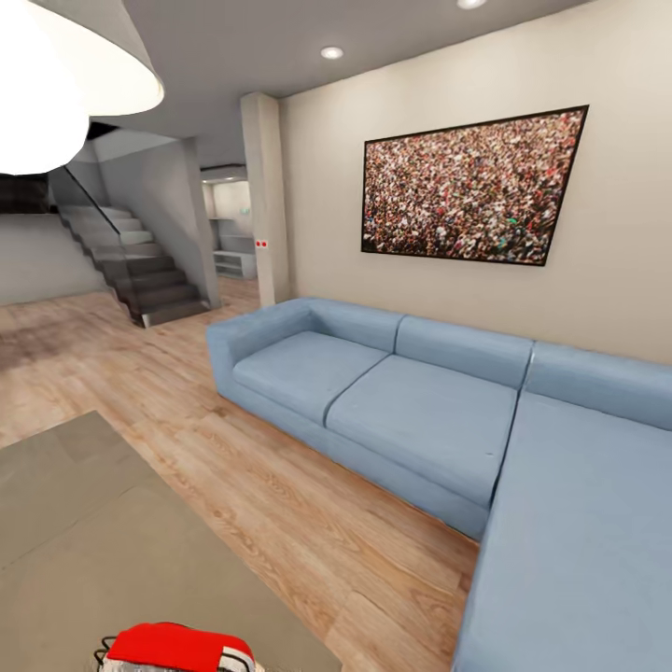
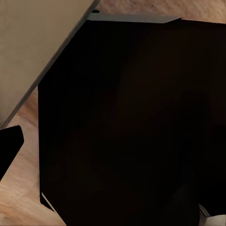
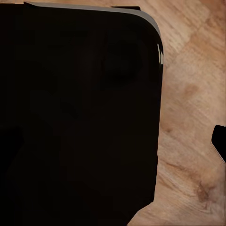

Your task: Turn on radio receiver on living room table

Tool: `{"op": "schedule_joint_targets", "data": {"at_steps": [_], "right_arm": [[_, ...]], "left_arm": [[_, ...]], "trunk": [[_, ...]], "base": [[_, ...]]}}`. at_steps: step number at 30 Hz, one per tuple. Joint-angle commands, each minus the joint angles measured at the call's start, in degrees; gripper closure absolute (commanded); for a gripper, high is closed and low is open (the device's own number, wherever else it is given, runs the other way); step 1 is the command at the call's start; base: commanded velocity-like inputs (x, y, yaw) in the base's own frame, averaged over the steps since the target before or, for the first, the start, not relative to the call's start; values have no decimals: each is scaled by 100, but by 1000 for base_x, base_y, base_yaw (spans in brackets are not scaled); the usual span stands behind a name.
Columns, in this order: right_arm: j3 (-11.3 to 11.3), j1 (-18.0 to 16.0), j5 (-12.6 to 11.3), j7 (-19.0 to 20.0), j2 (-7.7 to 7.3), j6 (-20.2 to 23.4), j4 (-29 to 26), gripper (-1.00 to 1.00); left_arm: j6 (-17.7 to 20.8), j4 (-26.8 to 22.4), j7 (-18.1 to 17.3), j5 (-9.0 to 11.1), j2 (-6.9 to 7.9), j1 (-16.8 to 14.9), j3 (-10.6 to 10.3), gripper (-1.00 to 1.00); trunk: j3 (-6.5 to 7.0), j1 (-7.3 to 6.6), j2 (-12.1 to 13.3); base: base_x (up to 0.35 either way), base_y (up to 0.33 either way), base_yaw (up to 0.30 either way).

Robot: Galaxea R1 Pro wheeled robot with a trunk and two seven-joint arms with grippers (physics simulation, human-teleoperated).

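The red radio receiver sits on the near end of the table, cut off by the head view's lower edge; only its red top, white trim and a bit of thin handle show. The table's flat grey-brown top runs away to the left. In the left wrist view a dark fingertip pokes in over the wooden floor, beside a large black body. The right wrist view likewise has one dark fingertip at its edge over floorboards. Neither view shows both fingers of a gripper.
A light blue corner sofa stands along the wall to the right, with a strip of wooden floor between it and the table. A staircase and a pillar stand at the back. A white lamp shade hangs overhead.
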Motion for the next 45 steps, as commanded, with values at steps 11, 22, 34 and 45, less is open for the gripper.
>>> {"op": "schedule_joint_targets", "data": {"at_steps": [11,22,34,45], "right_arm": [[0,0,0,0,0,0,-3,-100],[0,0,0,0,0,-1,-1,-100],[0,0,0,0,0,0,-2,-100],[4,0,0,0,0,-1,-1,-100]], "left_arm": [[0,0,0,-1,0,0,0,-100],[0,2,0,2,0,0,0,-100],[0,1,0,2,0,0,0,-100],[0,-1,0,2,0,0,0,-100]], "trunk": [[0,0,0],[0,0,0],[0,0,0],[0,0,0]], "base": [[0,0,271],[0,0,271],[0,0,271],[0,0,271]]}}
